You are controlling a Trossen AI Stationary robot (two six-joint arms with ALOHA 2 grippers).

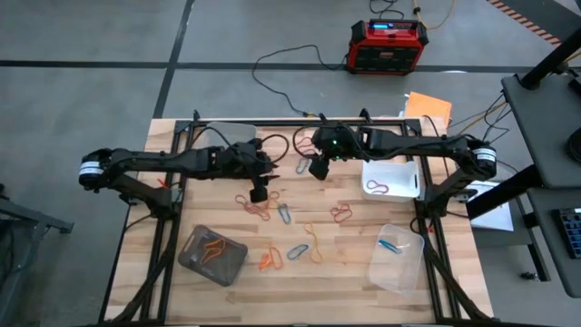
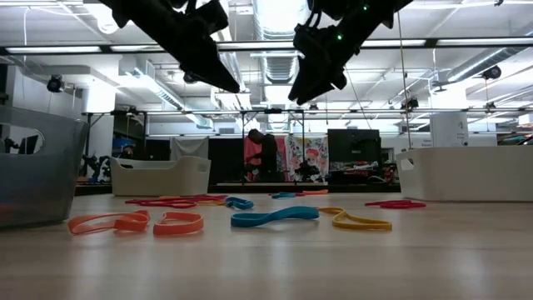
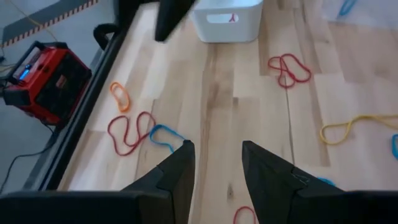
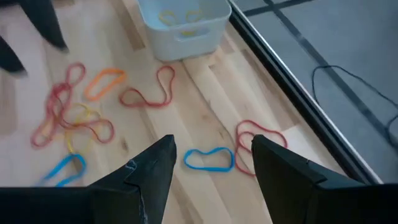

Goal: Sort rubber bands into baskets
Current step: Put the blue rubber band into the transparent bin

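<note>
Rubber bands in red, orange, yellow and blue lie scattered on the wooden table (image 1: 363, 291): a red cluster (image 1: 256, 205), a blue one (image 1: 284, 213), a red one (image 1: 342, 213). My left gripper (image 1: 259, 193) (image 3: 217, 158) hangs open above the red cluster, nothing between its fingers. My right gripper (image 1: 318, 171) (image 4: 214, 149) hangs open farther back, over a blue band (image 4: 208, 159). The baskets stand on the table: white (image 1: 404, 186), clear (image 1: 408, 268), smoky grey-brown (image 1: 195, 263), and another clear one (image 4: 205, 28) at the far left.
The white basket holds a red band (image 1: 377, 188), the near clear one a blue band (image 1: 388, 243), the grey-brown one orange bands (image 1: 214, 247), the far clear one yellow bands (image 4: 180, 18). A red-and-black box (image 1: 388, 45) stands on the floor beyond the table. Black frame rails (image 1: 168, 236) flank the table.
</note>
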